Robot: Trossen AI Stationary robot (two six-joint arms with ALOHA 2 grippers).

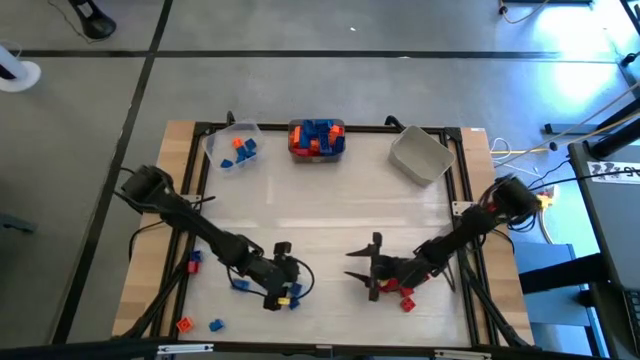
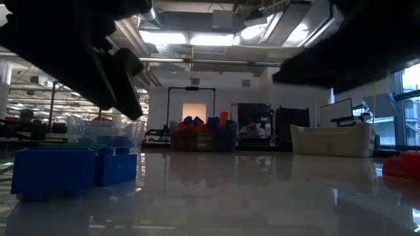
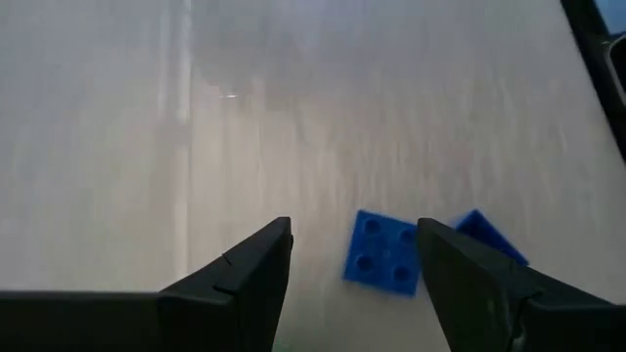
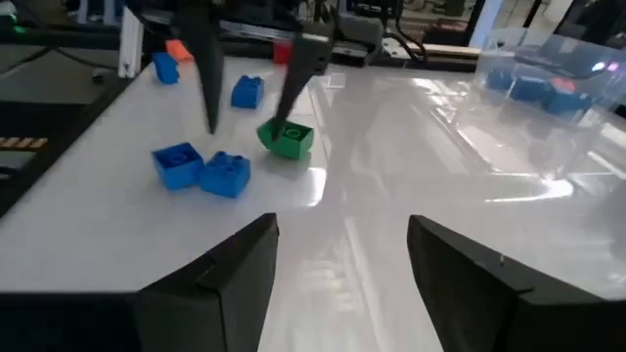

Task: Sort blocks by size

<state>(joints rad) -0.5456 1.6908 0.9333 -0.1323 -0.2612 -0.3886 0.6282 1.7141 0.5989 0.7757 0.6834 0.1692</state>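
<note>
My left gripper (image 3: 354, 264) hangs low over the table's front-left, fingers apart, nothing between them yet; a flat blue block (image 3: 381, 253) lies just ahead, w/ another blue one by its right side. I should straddle only the near one (square on). Right gripper (image 4: 342, 256) is moving at front-right, fingers apart, empty.

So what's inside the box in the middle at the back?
The middle bin is heaped with blue and orange-red blocks, piled up to its rim. Whatever lies underneath the top layer is covered, so deeper blocks can't be seen.
</note>
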